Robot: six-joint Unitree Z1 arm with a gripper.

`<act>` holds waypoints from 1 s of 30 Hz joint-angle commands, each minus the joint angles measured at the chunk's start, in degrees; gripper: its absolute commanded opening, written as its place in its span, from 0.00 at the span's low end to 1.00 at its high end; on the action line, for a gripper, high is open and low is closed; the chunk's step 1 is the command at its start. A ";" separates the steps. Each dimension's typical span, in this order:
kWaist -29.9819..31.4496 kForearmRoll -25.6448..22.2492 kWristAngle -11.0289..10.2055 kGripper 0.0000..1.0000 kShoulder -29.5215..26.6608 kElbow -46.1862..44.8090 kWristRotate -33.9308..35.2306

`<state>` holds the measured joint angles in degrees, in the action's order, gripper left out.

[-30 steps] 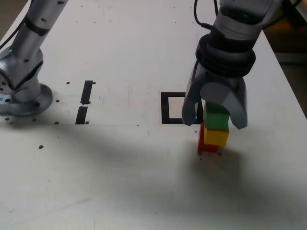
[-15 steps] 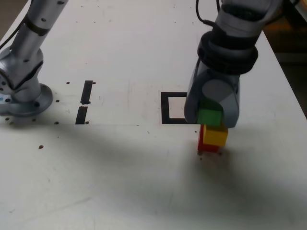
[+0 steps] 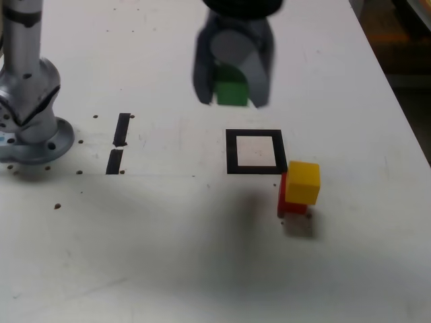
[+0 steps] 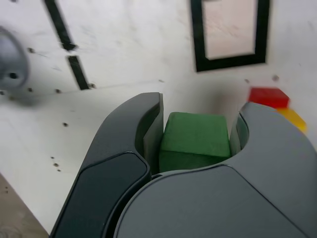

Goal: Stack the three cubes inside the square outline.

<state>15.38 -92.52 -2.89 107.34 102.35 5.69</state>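
The tool [image 3: 232, 91] is clenched on the green cube [image 3: 231, 93], held above the desk [image 3: 168, 235] at about eleven o'clock from the square outline [image 3: 254, 151]. The cube looks light, rigid and smooth-faced, so flat opposite sides suit the grip. The yellow cube [image 3: 304, 183] sits on the red cube [image 3: 284, 200] at four o'clock, just outside the outline.

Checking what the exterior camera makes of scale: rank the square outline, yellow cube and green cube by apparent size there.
1. square outline
2. yellow cube and green cube: alike; the gripper hides part of the green one, so no ranking.
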 commanded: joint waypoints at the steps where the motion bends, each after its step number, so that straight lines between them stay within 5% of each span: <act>1: -2.11 0.00 -0.28 0.23 -4.35 -5.78 -0.36; 10: -14.44 9.04 -0.42 0.23 -6.57 -19.58 -12.02; 30: -32.37 19.92 0.44 0.24 5.27 -18.23 -43.20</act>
<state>-16.60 -73.37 -2.62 112.16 84.45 -36.65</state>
